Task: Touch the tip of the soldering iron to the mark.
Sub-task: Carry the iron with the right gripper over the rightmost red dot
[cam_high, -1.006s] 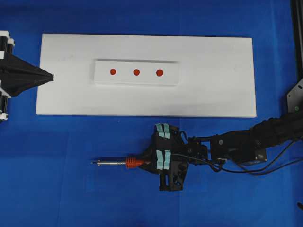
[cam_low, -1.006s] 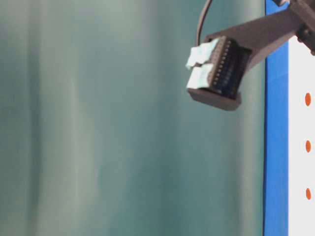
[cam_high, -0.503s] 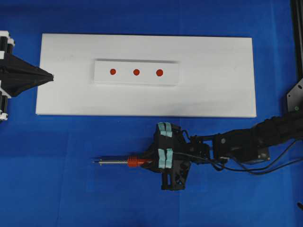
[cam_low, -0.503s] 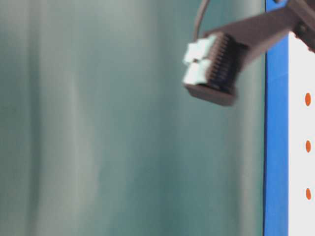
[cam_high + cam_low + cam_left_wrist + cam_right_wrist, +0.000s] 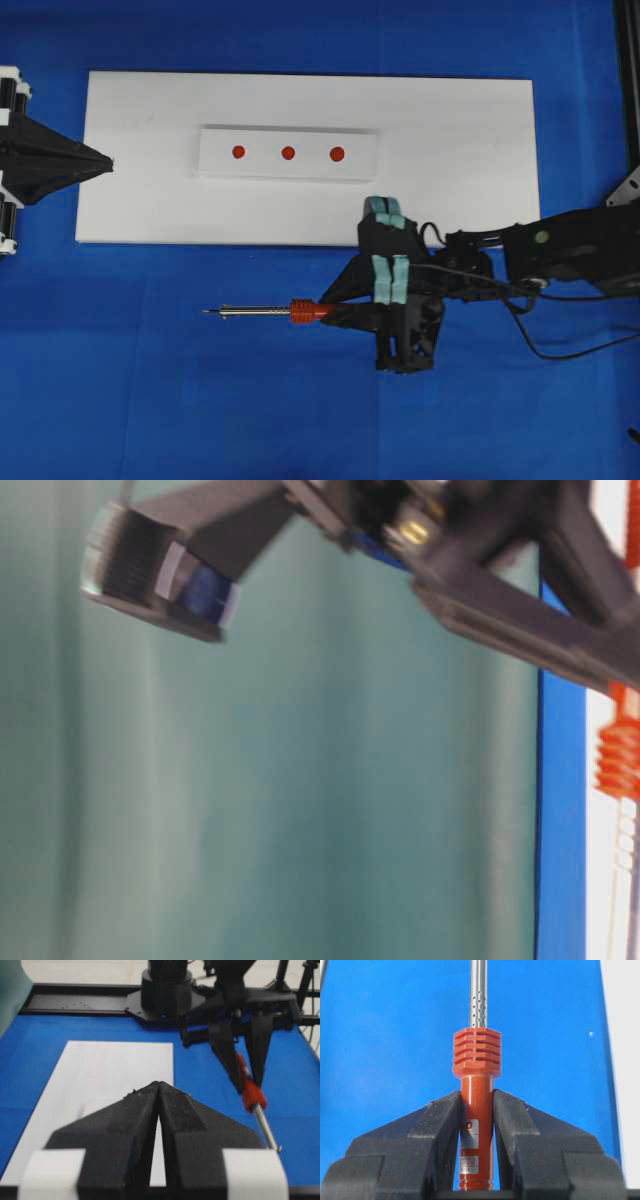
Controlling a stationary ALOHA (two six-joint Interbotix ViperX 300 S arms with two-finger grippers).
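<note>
The soldering iron [image 5: 270,312] has a thin silver shaft and a red-orange handle. It lies level over the blue cloth, with its tip pointing left, in front of the white board. My right gripper [image 5: 336,311] is shut on its handle, as the right wrist view shows, with the iron [image 5: 476,1067] held between the gripper's two fingers [image 5: 476,1097]. Three red marks [image 5: 288,153] sit in a row on a small white block [image 5: 215,165]. The tip is well short of them. My left gripper [image 5: 108,163] is shut and empty at the board's left edge. It also shows in the left wrist view [image 5: 158,1084].
The white board [image 5: 450,180] lies on the blue cloth [image 5: 150,400]. The iron's black cord [image 5: 560,345] trails to the right behind the right arm. The table-level view is blurred and shows the orange handle [image 5: 620,755] and dark arm parts.
My right gripper has carried the soldering iron to the right and closer to the board's front edge. The left gripper has not moved.
</note>
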